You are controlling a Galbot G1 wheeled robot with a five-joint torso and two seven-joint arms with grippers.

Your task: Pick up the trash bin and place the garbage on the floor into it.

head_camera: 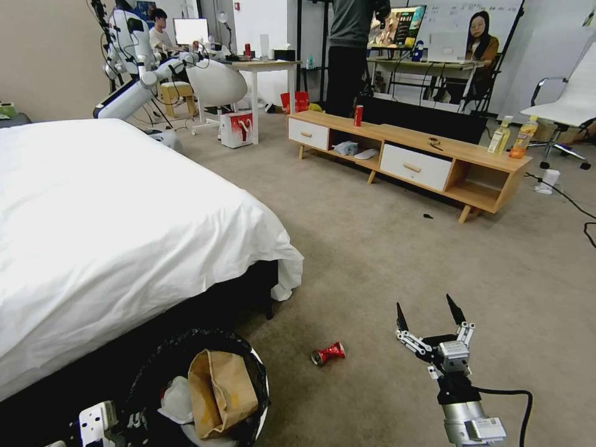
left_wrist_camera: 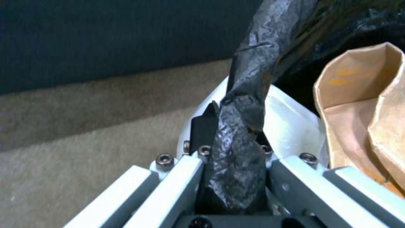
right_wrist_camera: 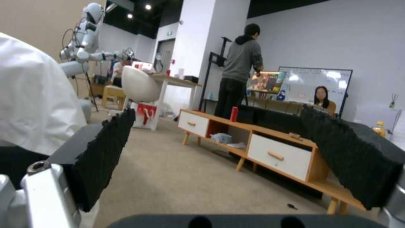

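The trash bin (head_camera: 186, 341), white with a black bag over its rim, is at the foot of the bed. It holds a crumpled tan paper bag (head_camera: 217, 391) and a white tissue (head_camera: 177, 400). My left gripper (head_camera: 127, 423) is shut on the bin's rim; in the left wrist view the gripper (left_wrist_camera: 232, 133) pinches the black bag (left_wrist_camera: 249, 95) against the white rim (left_wrist_camera: 291, 126), beside the paper bag (left_wrist_camera: 367, 110). A crushed red can (head_camera: 328, 354) lies on the carpet right of the bin. My right gripper (head_camera: 429, 316) hangs open right of that can, its pads (right_wrist_camera: 105, 152) wide apart.
The white bed (head_camera: 93, 236) fills the left side. A low wooden cabinet (head_camera: 410, 155) stands ahead with an upright red can (head_camera: 358, 115) and two drink bottles (head_camera: 512, 138) on it. A cable (head_camera: 571, 198) runs over the carpet at right. Another robot (head_camera: 133, 74) stands behind the bed.
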